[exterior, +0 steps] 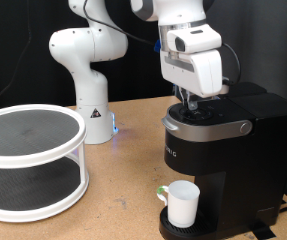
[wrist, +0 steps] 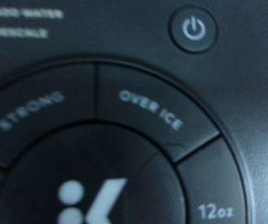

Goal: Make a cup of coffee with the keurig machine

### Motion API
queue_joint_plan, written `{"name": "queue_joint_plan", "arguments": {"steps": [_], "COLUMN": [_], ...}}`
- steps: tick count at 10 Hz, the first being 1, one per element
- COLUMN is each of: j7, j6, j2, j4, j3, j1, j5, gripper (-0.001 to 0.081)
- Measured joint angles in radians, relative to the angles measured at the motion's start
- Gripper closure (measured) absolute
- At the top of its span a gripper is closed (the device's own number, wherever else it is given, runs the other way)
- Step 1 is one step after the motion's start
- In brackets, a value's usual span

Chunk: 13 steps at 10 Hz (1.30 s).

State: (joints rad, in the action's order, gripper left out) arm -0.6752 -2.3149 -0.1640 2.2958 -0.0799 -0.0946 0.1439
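The keurig machine (exterior: 228, 150) stands at the exterior view's right, boxy and black, with its silver-rimmed lid down. The white cup (exterior: 182, 204) stands on its drip tray under the spout, with a green mark by its handle. My gripper (exterior: 189, 104) points straight down at the top of the lid, at or just above the surface. The wrist view is filled by the machine's control panel (wrist: 124, 140), very close and blurred. It shows a power button (wrist: 194, 28), "STRONG", "OVER ICE", "12oz" and the K logo. No fingers show there.
A white two-tier round rack (exterior: 28, 160) with dark shelves stands at the exterior view's left. The white robot arm base (exterior: 88, 85) is behind it near the middle. The wooden table (exterior: 123, 190) lies between the rack and the machine.
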Motion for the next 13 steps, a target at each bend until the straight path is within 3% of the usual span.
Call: {"name": "queue_joint_plan", "arguments": {"steps": [7,10,13], "j7": [-0.011,-0.004,0.031], "j6": [-0.037,0.075,0.225], "j2": [0.038,0.047,0.100], "j4": [-0.016,-0.048,-0.135], "j3": [-0.001,-0.001,0.001], "j1": [-0.002,-0.001,0.005], "j5": [0.002,-0.050,-0.065], "gripper": [0.0805,0.0805,0.0805]}}
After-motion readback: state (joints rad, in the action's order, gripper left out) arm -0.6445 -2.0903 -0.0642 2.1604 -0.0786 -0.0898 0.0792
